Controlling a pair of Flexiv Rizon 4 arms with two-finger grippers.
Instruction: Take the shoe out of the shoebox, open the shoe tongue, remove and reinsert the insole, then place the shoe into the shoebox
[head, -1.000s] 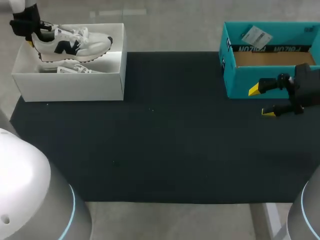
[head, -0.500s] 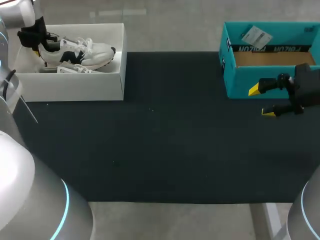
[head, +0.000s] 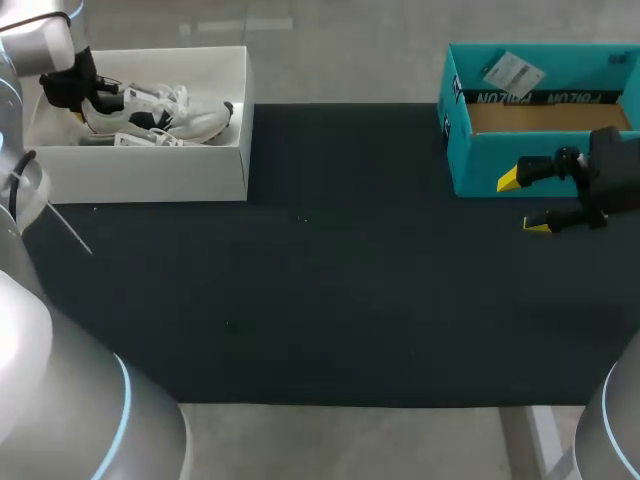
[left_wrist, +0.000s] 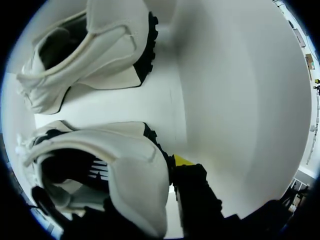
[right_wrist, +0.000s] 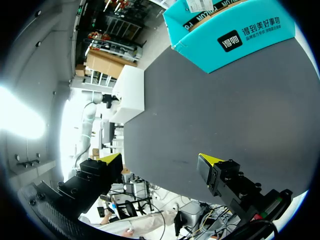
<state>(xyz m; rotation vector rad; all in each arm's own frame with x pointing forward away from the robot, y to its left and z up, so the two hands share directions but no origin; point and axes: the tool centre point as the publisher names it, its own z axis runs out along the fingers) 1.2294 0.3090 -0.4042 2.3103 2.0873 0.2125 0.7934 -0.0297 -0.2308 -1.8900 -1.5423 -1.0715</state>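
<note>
A: Where's the shoe?
B: Upper left, down inside the white shoebox, next to a second shoe.
A: Grippers?
B: Left gripper clamped on the heel. Right gripper at far right by the teal box, spread wide, holding nothing.

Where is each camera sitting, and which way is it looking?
Head view: above and behind the robot, looking down on the dark mat; shows left end effector in the white shoebox, right end effector beside the teal box.
Left wrist view: on that wrist, looking into the shoebox; its end effector grips the heel of the shoe, second shoe ahead.
Right wrist view: on that wrist, looking across the mat to the teal box; open yellow fingers show.
Shared: head and left wrist views both show the shoes.
</note>
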